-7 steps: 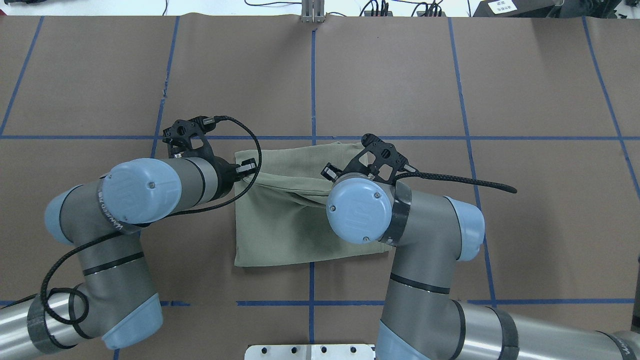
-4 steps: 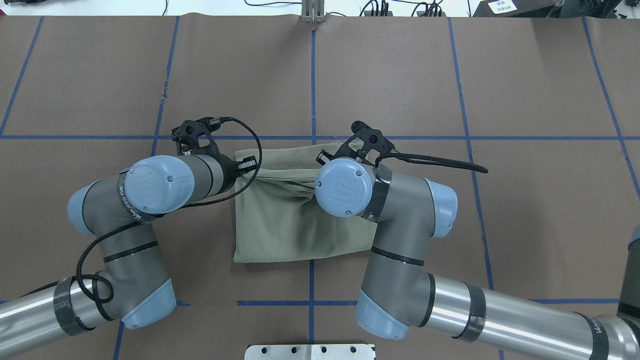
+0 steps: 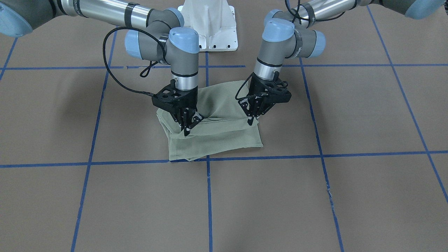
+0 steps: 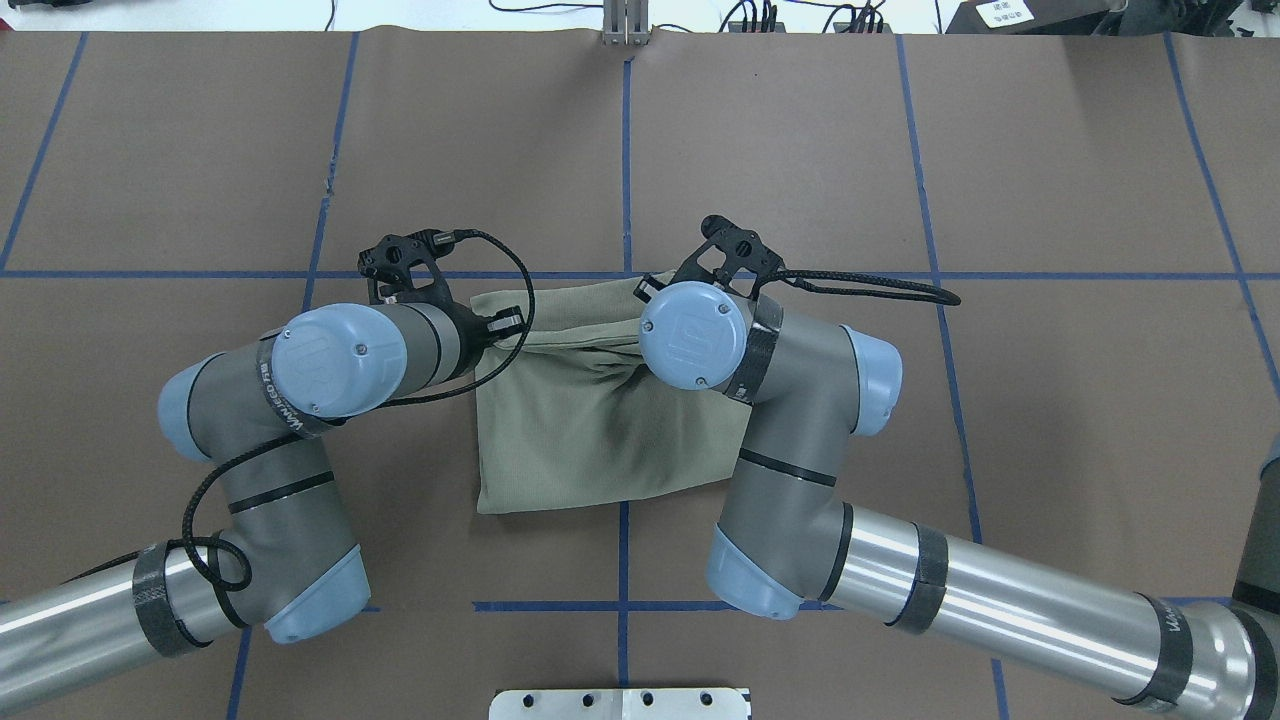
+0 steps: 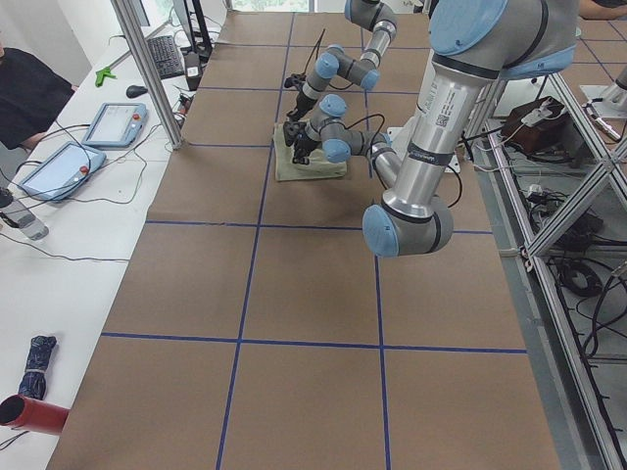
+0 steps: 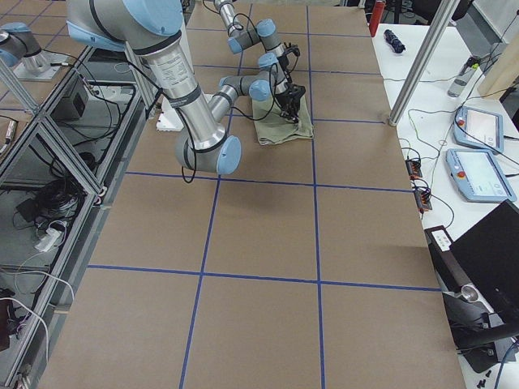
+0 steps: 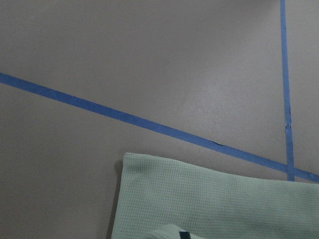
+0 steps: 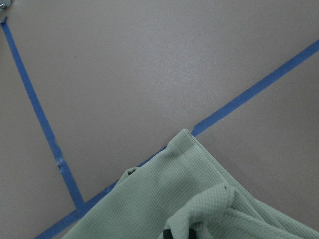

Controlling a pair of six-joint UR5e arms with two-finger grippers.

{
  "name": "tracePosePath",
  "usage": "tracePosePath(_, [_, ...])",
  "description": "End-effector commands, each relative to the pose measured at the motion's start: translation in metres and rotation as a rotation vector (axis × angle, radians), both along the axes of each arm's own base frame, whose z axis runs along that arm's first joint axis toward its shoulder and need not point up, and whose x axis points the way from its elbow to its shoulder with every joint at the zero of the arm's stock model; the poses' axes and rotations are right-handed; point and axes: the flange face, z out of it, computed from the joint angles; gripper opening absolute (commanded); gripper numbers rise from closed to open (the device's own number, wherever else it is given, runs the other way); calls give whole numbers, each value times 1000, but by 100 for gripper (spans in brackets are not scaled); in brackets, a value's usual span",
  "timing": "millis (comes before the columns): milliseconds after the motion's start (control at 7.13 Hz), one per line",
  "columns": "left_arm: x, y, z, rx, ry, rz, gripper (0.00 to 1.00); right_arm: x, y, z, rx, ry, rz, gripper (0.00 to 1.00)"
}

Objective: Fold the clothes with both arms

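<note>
The sage-green shirt (image 3: 217,136) lies folded into a rough rectangle at the middle of the table; it also shows in the overhead view (image 4: 590,440). My left gripper (image 3: 250,120) is shut on the shirt's edge on the front view's right. My right gripper (image 3: 186,129) is shut on it on that view's left. A raised ridge of fabric runs between them above the lower layer. In the overhead view the left arm (image 4: 330,360) and right arm (image 4: 690,335) hide the fingertips. Both wrist views show a shirt corner (image 7: 209,204) (image 8: 189,194). The neck label and hang tag are hidden.
Brown table cover (image 4: 900,150) with blue tape grid lines (image 4: 623,150). The white pedestal base (image 3: 210,28) stands behind the shirt on the robot's side. Side benches carry tablets (image 5: 108,122) (image 6: 478,130), and a metal post (image 4: 625,25) stands at the far edge.
Both arms have moved down with the shirt's edge, the right one also away from the robot. The fold has drawn toward the far edge, and the shirt's near edge has shifted slightly away.
</note>
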Motion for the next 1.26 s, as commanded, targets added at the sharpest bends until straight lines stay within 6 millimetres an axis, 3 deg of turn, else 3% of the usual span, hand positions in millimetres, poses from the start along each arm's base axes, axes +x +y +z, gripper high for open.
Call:
tracePosePath(0, [0,-1,1,20,-15,13,82,-3,-3,6,31,46,-45,99])
tracePosePath(140, [0,0,-2,64,-37,46,100,-2,-4,4,57,62,-73,100])
tracePosePath(421, [-36,-27,-12,129,-45,159,100,5,-11,-19,95,53,-99,100])
tracePosePath(561, [-52,-38,-10,145,-49,196,100,4,-3,-25,99,39,-169,100])
tracePosePath(701, [-54,-38,-9,152,-53,199,100,-3,12,-27,110,37,-193,100])
tracePosePath(841, [-54,-38,-10,152,-52,199,100,-24,38,-27,113,42,-236,100])
tracePosePath(981, [-54,-39,-8,149,-56,198,100,-29,39,-23,117,55,-230,100])
tracePosePath(1121, [-53,-38,-7,145,-53,196,100,-27,31,-20,116,62,-217,94])
